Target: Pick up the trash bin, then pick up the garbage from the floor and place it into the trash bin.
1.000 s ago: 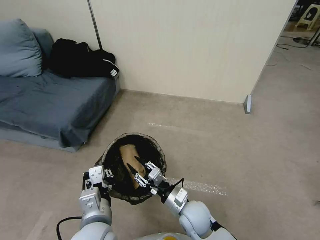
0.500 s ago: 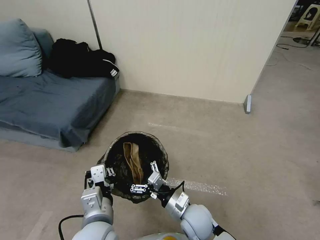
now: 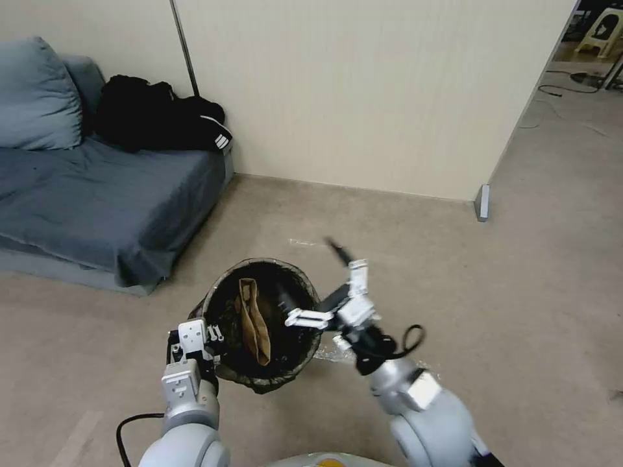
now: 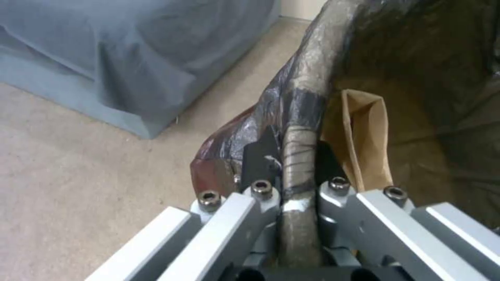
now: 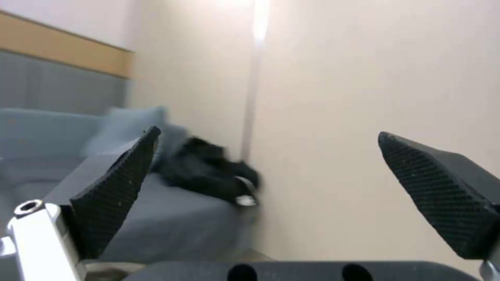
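The trash bin (image 3: 214,303), lined with a dark bag, hangs just above the floor in front of me. My left gripper (image 3: 195,337) is shut on its near-left rim; in the left wrist view the fingers clamp the bagged rim (image 4: 299,156). A piece of garbage, a tan paper bag (image 3: 253,321) (image 4: 365,132), lies inside the bin. My right gripper (image 3: 308,275) is raised over the bin's right edge, wide open and holding nothing. In the right wrist view its dark fingers (image 5: 115,187) frame the wall and sofa.
A blue-grey sofa (image 3: 97,188) with a pillow (image 3: 36,97) and black clothes (image 3: 156,120) stands at the left. A beige partition wall runs behind, ending at a metal foot (image 3: 481,201). Carpeted floor stretches to the right.
My right gripper, which was down in the bin at the paper bag, opened, lifted out and swung right. The bag has settled inside the bin. My left gripper kept its hold.
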Tool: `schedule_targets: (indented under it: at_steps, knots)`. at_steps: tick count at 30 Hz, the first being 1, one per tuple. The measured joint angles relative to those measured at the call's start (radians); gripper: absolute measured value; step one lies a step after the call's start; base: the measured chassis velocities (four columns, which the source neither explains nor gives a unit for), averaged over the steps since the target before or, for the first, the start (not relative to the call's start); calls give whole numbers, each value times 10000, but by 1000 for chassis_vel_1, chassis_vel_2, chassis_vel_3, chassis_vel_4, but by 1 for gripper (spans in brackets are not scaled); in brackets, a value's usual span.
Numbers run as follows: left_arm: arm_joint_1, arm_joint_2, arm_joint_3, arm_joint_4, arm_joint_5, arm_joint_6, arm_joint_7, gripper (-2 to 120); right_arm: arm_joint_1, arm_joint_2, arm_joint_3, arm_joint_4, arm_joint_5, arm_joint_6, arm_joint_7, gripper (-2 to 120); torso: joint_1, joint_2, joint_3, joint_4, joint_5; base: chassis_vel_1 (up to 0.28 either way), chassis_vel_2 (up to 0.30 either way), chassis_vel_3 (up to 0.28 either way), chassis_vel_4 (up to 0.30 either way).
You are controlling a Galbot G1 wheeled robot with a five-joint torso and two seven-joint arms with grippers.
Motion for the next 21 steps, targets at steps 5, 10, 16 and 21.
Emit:
schedule_targets:
  at_steps: [5,10,16,21]
  knots:
    - [-3,41,-214,13,-116,2,-23,1,-986,575,546,86,-793,333,588,100,0,0,0,3,0,0,0,0,0]
    - [-5,61,-317,-18,-252,20,-38,1,-1407,744,877,-131,-890,656,831,100,0,-1,0,2,0,0,0,0,0]
    - [3,68,-347,-93,-408,52,-60,1,-1485,875,1406,-644,-744,886,1139,100,0,-1,0,3,0,0,0,0,0]
    - [-22,61,-309,-157,-501,63,-77,1,-1401,880,1620,-1223,-183,948,1228,100,0,-1,0,2,1,0,0,0,0]
